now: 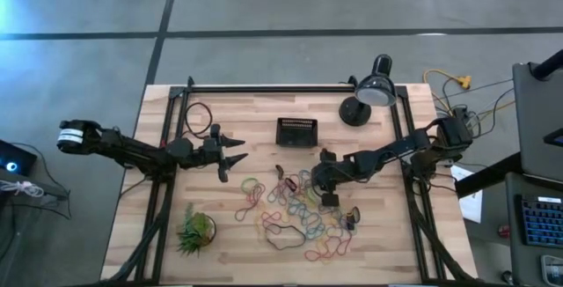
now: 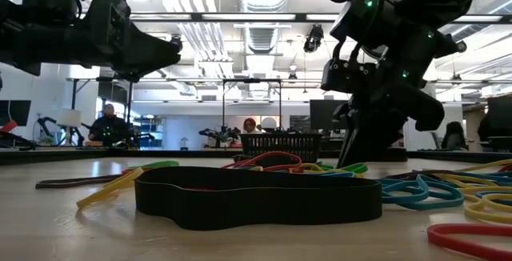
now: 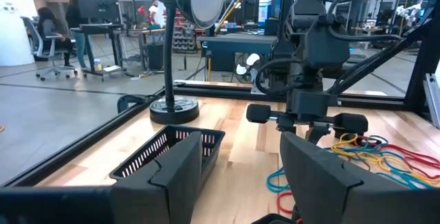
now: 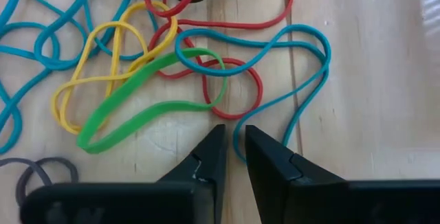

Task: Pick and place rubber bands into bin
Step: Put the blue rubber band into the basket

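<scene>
Right wrist view is showing the right tool [image 4: 234,152] nearest of all, its two dark fingertips [image 4: 210,157] standing almost together with only a thin gap, closing on a blue rubber band [image 4: 302,86] whose lower loop is passing just between and in front of the tips; whether the band is truly pinched cannot be told. Just beyond it a green band [image 4: 137,117], a yellow one [image 4: 103,66] and red ones [image 4: 234,80] are lying overlapped on the bench [image 4: 371,80], part of the spread of rubber bands [image 1: 295,212]. High view is giving what the wrist cannot: the right tool [image 1: 330,197] is pointing down at the right edge of that heap, the bin [image 1: 296,131] is sitting well apart toward the far side of the bench, and the left tool [image 1: 233,155] is hanging to the left of the heap with its fingers about half open and nothing between them. Low view is looking past a thick black band [image 2: 256,197] in the foreground, so the spot where the right tool [image 2: 356,161] is meeting the bench is half hidden, and the bin [image 2: 280,145] is showing only as a ribbed wall far back. Left wrist view is catching the bin [image 3: 172,152] partly cut off behind its own fingers, with the desk lamp [image 3: 185,45] standing behind it.
</scene>
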